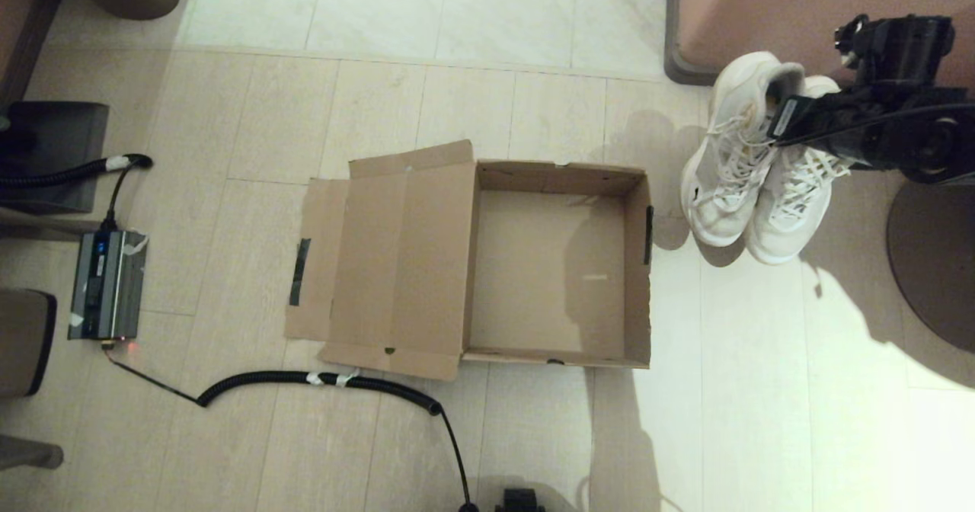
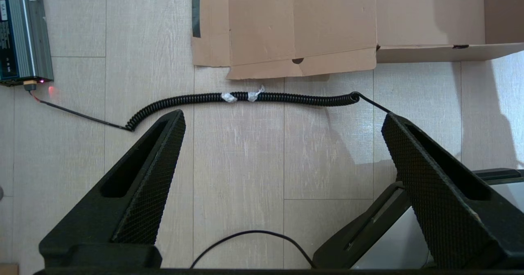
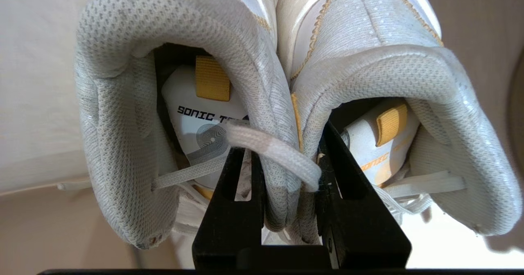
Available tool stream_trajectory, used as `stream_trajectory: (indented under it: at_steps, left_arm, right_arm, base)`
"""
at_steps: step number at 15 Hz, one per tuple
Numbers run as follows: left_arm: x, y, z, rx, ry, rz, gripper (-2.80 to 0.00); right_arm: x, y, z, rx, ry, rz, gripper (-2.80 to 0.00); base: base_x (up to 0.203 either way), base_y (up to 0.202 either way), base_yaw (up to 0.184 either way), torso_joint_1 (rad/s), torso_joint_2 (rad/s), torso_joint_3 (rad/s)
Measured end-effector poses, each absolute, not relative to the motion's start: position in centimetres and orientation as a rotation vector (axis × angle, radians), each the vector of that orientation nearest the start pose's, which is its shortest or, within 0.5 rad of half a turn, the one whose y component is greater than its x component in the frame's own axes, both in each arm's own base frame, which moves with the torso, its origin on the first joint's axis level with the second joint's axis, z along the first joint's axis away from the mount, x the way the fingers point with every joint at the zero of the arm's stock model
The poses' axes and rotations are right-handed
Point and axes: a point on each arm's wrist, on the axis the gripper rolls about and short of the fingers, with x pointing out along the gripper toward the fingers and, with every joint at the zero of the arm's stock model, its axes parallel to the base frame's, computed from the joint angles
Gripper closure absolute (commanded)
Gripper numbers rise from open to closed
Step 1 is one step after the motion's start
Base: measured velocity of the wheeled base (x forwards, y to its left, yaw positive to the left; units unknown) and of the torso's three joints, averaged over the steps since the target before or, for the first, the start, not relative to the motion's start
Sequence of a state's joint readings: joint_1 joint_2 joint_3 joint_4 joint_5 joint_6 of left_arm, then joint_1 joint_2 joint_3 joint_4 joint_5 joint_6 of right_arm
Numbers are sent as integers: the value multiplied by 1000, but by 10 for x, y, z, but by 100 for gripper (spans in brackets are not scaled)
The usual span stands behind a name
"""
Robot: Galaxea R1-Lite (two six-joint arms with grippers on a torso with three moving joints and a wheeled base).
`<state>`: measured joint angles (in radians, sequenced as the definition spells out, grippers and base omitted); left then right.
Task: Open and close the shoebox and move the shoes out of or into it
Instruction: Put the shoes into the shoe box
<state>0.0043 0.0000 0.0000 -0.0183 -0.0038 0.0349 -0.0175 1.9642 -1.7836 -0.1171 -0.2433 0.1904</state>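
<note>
The shoebox (image 1: 638, 268) stands open and empty on the floor, its lid flap (image 1: 396, 260) laid flat to its left; its near edge also shows in the left wrist view (image 2: 303, 21). To the box's right, the two white mesh shoes (image 1: 724, 184) are side by side, toes toward me. My right gripper (image 1: 788, 116) reaches in from the right and is shut on their two inner collars (image 3: 282, 144), one finger (image 3: 229, 193) inside each shoe. Whether the soles touch the floor I cannot tell. My left gripper (image 2: 283, 115) hangs open over bare floor, nearer me than the box.
A coiled black cable (image 1: 320, 379) runs along the floor just in front of the box to a grey power unit (image 1: 107, 283) at the left. Pinkish furniture (image 1: 762, 9) stands behind the shoes. A dark round base (image 1: 937, 260) sits at the right.
</note>
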Motion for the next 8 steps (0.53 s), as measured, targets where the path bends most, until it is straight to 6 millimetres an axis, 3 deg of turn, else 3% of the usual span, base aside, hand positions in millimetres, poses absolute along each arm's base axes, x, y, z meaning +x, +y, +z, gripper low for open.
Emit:
stream_trajectory:
  at_steps: [5,8]
  left_arm:
    - [-23,0,77,35,-18,0,-280]
    - [-23,0,77,35,-18,0,-280]
  right_arm:
    - [351,24,365,203,49,-159,0]
    - [330,52,379,252,89,-79,0]
  base:
    - [0,0,0,0,0,0]
    - [0,0,0,0,0,0]
